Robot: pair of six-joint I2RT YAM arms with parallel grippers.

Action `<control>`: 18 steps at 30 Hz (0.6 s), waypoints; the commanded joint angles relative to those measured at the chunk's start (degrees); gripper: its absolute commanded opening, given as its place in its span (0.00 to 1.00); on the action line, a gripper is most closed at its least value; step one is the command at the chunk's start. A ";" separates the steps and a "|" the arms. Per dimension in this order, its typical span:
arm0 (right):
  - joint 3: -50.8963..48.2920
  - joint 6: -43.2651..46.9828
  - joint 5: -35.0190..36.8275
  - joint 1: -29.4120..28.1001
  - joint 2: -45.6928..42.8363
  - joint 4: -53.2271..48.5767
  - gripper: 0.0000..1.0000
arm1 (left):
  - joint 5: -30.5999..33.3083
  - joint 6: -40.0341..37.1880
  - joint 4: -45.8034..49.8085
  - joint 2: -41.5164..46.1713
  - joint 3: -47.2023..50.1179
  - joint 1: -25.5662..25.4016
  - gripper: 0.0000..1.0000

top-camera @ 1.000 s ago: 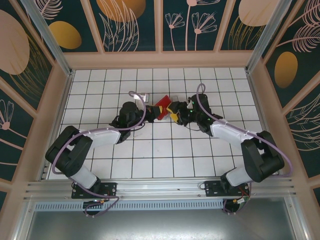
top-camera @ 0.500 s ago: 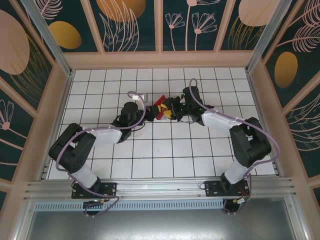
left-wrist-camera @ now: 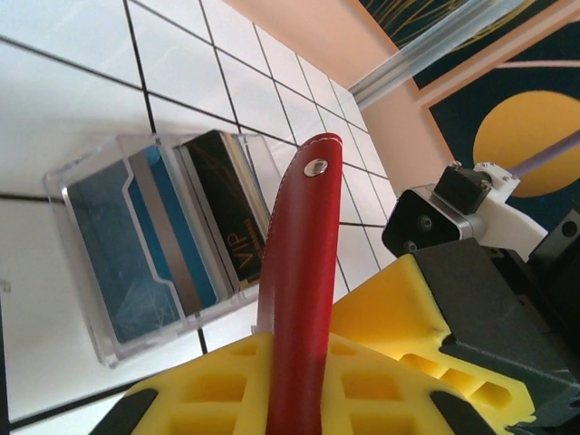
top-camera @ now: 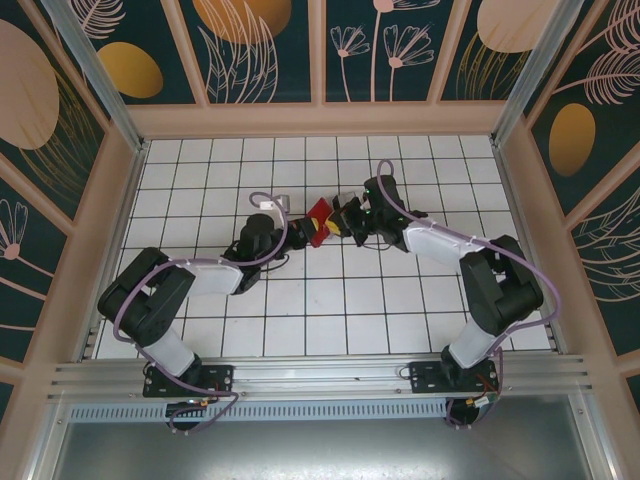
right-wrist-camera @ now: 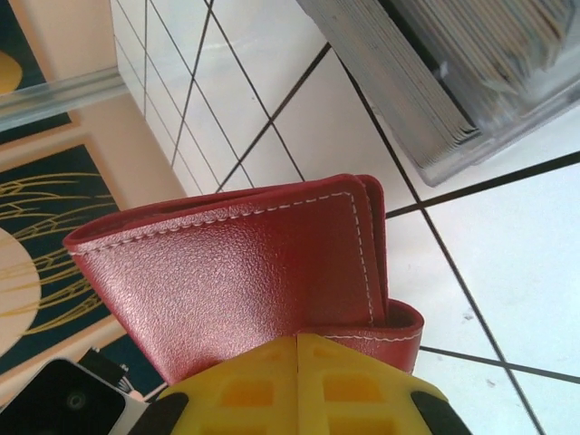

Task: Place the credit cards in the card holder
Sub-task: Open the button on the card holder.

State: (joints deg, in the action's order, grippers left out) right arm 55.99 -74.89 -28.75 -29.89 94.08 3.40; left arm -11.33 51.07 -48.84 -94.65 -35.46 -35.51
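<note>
Left fingers (left-wrist-camera: 208, 390), right fingers (right-wrist-camera: 272, 381) both pinch card holder (left-wrist-camera: 294, 272) edge-up; credit cards (left-wrist-camera: 149, 245) in clear box (left-wrist-camera: 145, 339) just beyond, nearer right arm.

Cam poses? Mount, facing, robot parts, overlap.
Top external: above, behind the bases, looking down at the table; both arms, left gripper and right gripper at the card holder.
Left wrist: on left arm, facing along its fingers, past the card holder to the clear box of credit cards.
Right wrist: on right arm, over its fingers at the card holder, clear box beyond.
Shared by wrists: card holder, clear box.
</note>
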 commanded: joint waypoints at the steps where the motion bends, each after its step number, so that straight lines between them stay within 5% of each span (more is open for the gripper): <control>1: -2.05 3.68 2.55 1.32 -3.08 -4.71 0.00 | 1.26 7.85 -7.14 1.73 2.97 0.44 0.00; 8: -6.85 6.58 1.39 1.49 -6.28 -6.17 0.00 | 2.99 15.64 -9.28 2.35 9.15 0.84 0.02; 11: -6.99 10.05 2.14 1.33 -7.62 -8.65 0.00 | 2.54 16.08 -4.82 2.54 9.72 1.16 0.39; 13: -7.54 13.60 3.08 1.02 -9.01 -8.90 0.00 | 1.46 16.00 -1.13 2.91 9.72 1.88 0.54; 18: -6.36 22.23 9.53 0.63 -11.12 -16.78 0.00 | -4.76 11.84 2.51 6.07 11.47 5.81 0.64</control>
State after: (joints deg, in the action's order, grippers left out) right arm 48.97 -59.77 -23.73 -28.93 85.03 -7.55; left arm -12.14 65.41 -49.84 -90.87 -24.43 -31.53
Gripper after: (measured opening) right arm 0.054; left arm 0.637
